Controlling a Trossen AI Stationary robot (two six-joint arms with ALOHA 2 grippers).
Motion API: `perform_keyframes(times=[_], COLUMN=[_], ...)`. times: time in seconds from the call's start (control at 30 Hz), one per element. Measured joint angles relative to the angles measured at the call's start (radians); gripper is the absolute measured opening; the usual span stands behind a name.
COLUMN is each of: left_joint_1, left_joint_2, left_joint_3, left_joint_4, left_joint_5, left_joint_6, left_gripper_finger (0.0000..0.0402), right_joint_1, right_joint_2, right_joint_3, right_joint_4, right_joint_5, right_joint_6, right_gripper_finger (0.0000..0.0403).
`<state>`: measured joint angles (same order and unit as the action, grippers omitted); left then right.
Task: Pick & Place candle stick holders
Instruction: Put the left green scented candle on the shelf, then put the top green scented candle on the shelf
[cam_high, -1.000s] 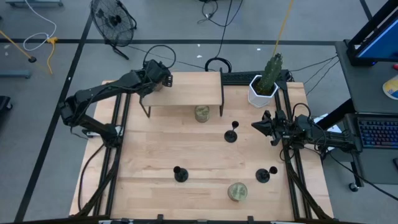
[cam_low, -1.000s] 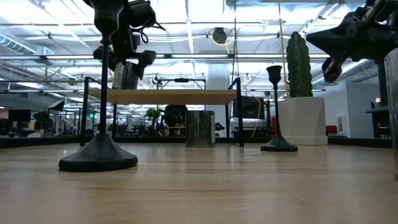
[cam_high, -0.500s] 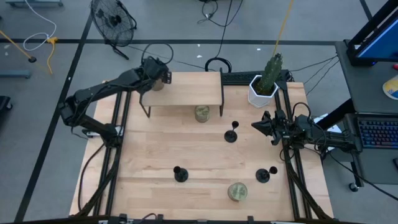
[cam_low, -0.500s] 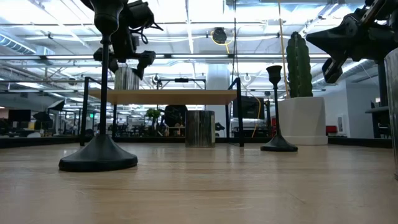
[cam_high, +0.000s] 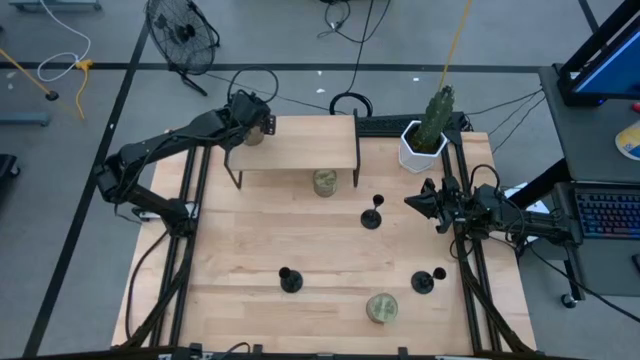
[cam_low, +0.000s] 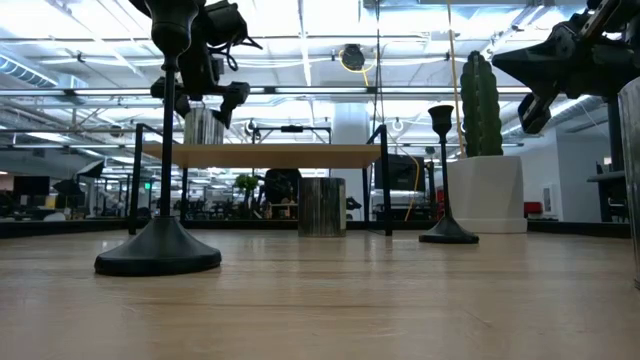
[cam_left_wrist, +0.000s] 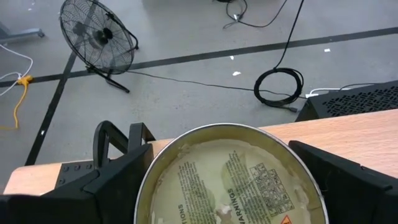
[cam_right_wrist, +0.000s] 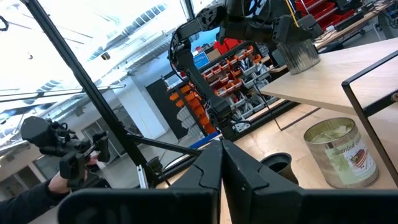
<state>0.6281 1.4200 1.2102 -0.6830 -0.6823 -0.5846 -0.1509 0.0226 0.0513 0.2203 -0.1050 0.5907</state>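
Observation:
Three black candle stick holders stand on their round bases on the wooden table (cam_high: 250, 250): one mid-table (cam_high: 372, 215), one near the front (cam_high: 289, 280), one at front right (cam_high: 425, 282). My left gripper (cam_high: 250, 120) is open over the far left corner of a small shelf (cam_high: 300, 150). Its fingers stand on either side of a greenish-gold tin (cam_left_wrist: 227, 177), which stands on the shelf top (cam_low: 203, 125). My right gripper (cam_high: 412, 203) is shut and empty, above the table just right of the mid-table holder.
A second tin (cam_high: 325, 182) stands under the shelf's near edge and a third (cam_high: 381, 308) at the front. A cactus in a white pot (cam_high: 425, 140) stands at the far right. Black frame rails (cam_high: 470, 270) run along both table sides.
My left gripper has opened and let go of the tin, and its fingers have risen a little. The tin stays upright on the shelf top.

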Motion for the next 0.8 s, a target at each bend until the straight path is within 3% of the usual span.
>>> perform_keyframes(times=[0.13, 0.4, 0.8], left_joint_1=[0.006, 0.020, 0.010], left_joint_2=[-0.005, -0.045, -0.159], left_joint_3=[0.006, 0.011, 0.011], left_joint_4=[-0.003, 0.017, 0.103], left_joint_5=[0.006, -0.005, 0.020], left_joint_6=[0.004, 0.026, 0.069], left_gripper_finger=[0.0364, 0.0397, 0.0373], right_joint_1=[0.000, 0.000, 0.000], right_joint_2=[0.000, 0.000, 0.000], right_joint_3=[0.000, 0.000, 0.000], right_joint_4=[0.000, 0.000, 0.000], right_joint_5=[0.000, 0.000, 0.000], right_joint_6=[0.000, 0.000, 0.000], right_gripper_finger=[0.0002, 0.0002, 0.0002])
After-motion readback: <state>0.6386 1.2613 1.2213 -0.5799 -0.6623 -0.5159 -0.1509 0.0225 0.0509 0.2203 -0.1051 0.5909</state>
